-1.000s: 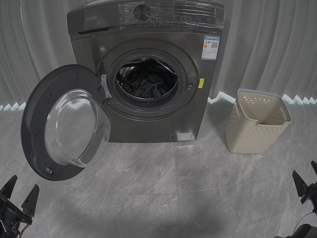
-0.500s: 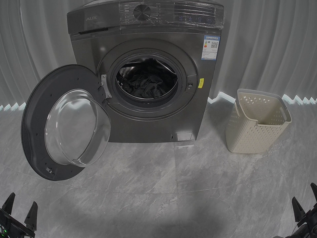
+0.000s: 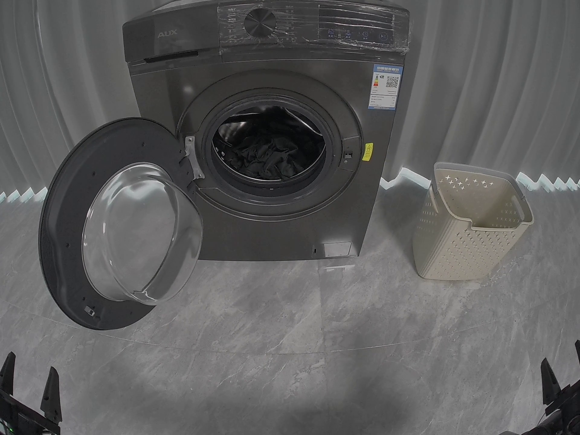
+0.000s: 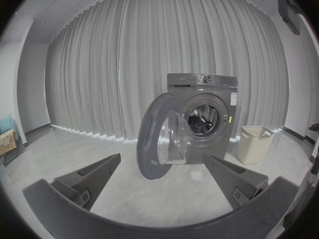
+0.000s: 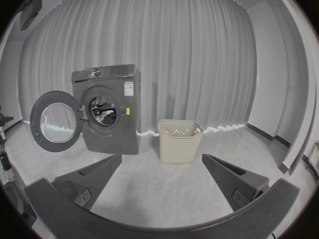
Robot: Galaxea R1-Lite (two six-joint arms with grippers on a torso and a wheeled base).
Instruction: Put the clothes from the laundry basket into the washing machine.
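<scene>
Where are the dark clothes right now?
In the head view the dark clothes lie inside the washing machine, whose door hangs open on the left; the laundry basket stands to its right.

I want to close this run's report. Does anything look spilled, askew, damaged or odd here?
Nothing is spilled or damaged. The dark clothes lie inside the grey front-loading washing machine, its round glass door wide open. The beige perforated plastic laundry basket stands upright. Only oddity: clear film wraps the control panel.

Drum opening (image 3: 331,146) unobstructed — door (image 3: 118,225) aside, leftward
</scene>
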